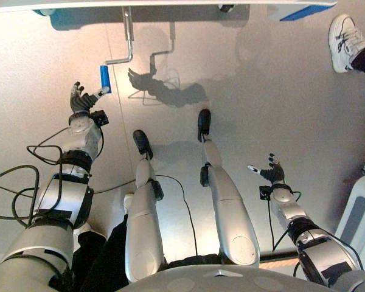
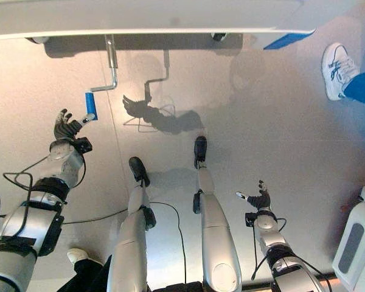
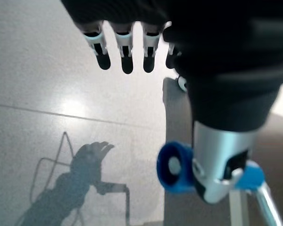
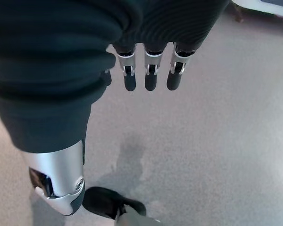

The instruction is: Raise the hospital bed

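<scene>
Though open — left hand [image 1: 80, 100] beside crank handle [image 1: 104, 78]

A clinical or care-training room, by the look of it: a pale, smooth floor [image 1: 280, 109], the white edge of a hospital bed [image 2: 170, 24] overhead with a metal crank [image 1: 128, 42] and blue handle [image 1: 104, 78] hanging beneath, and a white plastic container [image 1: 362, 213] standing alongside.

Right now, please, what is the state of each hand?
Left hand: open, fingers straight, beside the blue crank handle, not gripping it.
Right hand: open, holding nothing, over the floor.
</scene>
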{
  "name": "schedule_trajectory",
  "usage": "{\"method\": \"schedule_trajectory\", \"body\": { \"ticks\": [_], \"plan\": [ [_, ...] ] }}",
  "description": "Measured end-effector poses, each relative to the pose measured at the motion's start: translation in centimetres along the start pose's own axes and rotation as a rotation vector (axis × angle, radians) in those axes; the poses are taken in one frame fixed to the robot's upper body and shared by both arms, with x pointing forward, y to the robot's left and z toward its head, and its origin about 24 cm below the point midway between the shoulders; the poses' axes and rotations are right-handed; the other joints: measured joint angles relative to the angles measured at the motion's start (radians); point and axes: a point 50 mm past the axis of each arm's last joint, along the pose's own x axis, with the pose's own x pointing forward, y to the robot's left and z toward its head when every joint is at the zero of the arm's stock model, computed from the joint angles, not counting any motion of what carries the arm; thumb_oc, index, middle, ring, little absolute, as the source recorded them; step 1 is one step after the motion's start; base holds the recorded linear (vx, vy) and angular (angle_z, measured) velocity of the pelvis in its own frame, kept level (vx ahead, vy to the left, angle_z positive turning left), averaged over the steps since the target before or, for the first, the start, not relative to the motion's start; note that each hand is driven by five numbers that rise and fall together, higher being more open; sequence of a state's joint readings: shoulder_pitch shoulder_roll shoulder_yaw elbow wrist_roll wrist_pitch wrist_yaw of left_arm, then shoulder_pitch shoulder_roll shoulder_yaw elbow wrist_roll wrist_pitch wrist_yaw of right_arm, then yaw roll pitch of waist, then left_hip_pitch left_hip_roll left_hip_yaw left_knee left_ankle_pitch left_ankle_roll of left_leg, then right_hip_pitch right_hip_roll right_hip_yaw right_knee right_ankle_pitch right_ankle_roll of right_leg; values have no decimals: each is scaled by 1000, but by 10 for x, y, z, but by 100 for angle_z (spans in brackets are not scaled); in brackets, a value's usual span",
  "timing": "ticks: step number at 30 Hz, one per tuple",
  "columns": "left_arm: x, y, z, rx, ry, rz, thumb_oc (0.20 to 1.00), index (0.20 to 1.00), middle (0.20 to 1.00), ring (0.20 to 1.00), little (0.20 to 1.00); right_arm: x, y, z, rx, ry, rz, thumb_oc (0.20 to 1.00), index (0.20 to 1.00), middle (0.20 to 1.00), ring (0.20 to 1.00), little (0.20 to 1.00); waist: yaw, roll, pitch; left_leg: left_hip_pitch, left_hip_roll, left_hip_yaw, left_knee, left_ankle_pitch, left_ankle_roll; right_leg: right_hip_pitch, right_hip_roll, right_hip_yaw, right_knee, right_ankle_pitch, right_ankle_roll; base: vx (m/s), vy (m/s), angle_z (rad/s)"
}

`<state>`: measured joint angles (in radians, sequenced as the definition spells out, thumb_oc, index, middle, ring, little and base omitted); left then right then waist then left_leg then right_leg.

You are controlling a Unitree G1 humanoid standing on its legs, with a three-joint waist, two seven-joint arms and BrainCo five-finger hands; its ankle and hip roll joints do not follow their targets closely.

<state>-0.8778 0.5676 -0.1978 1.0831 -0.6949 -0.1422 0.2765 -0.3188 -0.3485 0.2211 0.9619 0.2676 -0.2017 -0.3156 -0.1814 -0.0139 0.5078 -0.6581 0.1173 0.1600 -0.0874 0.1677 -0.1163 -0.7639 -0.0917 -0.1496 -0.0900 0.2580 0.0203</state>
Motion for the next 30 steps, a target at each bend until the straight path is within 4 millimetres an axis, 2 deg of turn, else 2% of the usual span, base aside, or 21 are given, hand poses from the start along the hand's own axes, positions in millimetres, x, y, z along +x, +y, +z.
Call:
{"method": "schedule_trajectory", "body": {
  "ticks": [5,10,16,17,23,24,25,30],
  "plan": [
    [4,-9,20,-9,-46,-18,1000,1000,1000,1000,1000,-2,4,10,18,-59,22,1000,1000,1000,1000,1000,-27,0,0,-39,1,1,0,0,-1,-39,1,1,0,0,0,25,-14,-1],
    [8,-15,39,12,-88,-30,1000,1000,1000,1000,1000,-2,7,20,45,-109,31,1000,1000,1000,1000,1000,-30,0,0,-84,4,3,0,2,-3,-87,1,5,0,3,-3,39,5,-1],
    [9,-10,42,27,-93,-15,1000,1000,1000,1000,1000,-4,8,29,64,-156,38,1000,1000,1000,1000,1000,-38,0,0,-104,7,4,-1,4,-6,-109,8,7,0,3,-4,-5,-16,-1],
    [10,-13,50,24,-114,-24,1000,1000,1000,1000,1000,-4,8,31,67,-167,38,1000,1000,1000,1000,1000,-41,0,0,-110,9,3,-1,4,-6,-115,9,8,0,3,-4,0,0,0],
    [11,-19,63,25,-146,-34,1000,1000,1000,1000,1000,-9,9,33,84,-201,41,1000,1000,1000,1000,1000,-51,0,0,-158,16,5,-1,10,-10,-167,18,12,0,10,-9,33,-9,-3],
    [11,-20,65,23,-149,-35,548,548,548,548,548,-9,9,33,86,-204,41,1000,1000,1000,1000,1000,-51,0,0,-163,17,5,-1,10,-11,-173,17,13,0,10,-10,7,-16,-5],
    [11,-21,65,22,-152,-38,200,200,200,200,200,-10,9,34,88,-208,43,1000,1000,1000,1000,1000,-52,-1,0,-172,18,6,-1,10,-11,-182,17,15,0,11,-11,5,-12,-3],
    [10,-25,66,14,-153,-50,200,200,200,200,200,-10,9,34,88,-208,43,1000,1000,1000,1000,1000,-54,0,0,-177,20,5,-1,11,-12,-190,19,19,0,13,-14,0,-10,-1]
  ]
}}
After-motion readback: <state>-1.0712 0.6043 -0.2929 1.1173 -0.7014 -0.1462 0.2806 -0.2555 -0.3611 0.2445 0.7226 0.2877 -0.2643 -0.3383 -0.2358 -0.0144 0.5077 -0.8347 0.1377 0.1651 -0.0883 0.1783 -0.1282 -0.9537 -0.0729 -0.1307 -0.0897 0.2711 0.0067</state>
